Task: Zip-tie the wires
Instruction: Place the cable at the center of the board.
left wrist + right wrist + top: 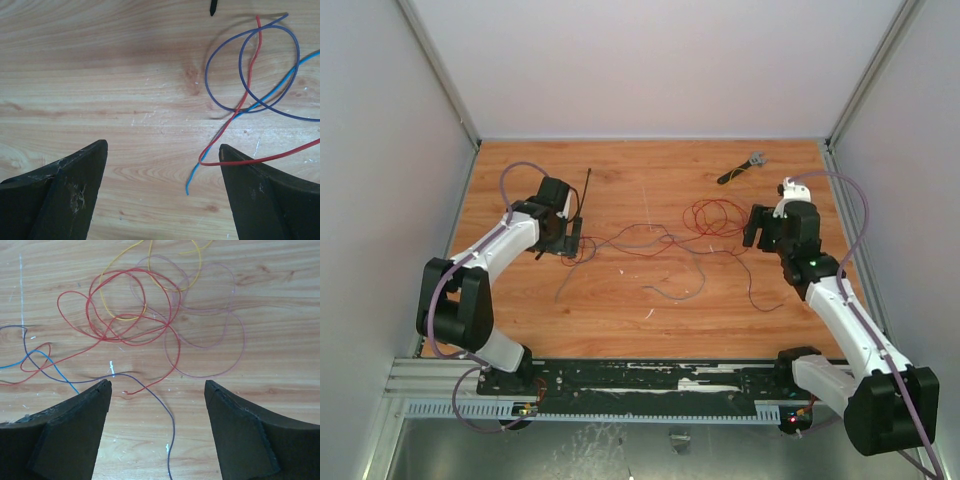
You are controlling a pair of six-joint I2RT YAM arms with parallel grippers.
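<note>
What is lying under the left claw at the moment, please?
Under the open left claw: the bare wooden table, the loose blue end of the wires, and a red strand running off by one finger. Whatever lies beneath the two black fingers themselves is covered.

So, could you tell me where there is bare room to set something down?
Bare wood runs along the far edge between the zip tie and the short black tool, and along the near rail. The middle is crowded: wires sprawl from left hand to right hand.
</note>
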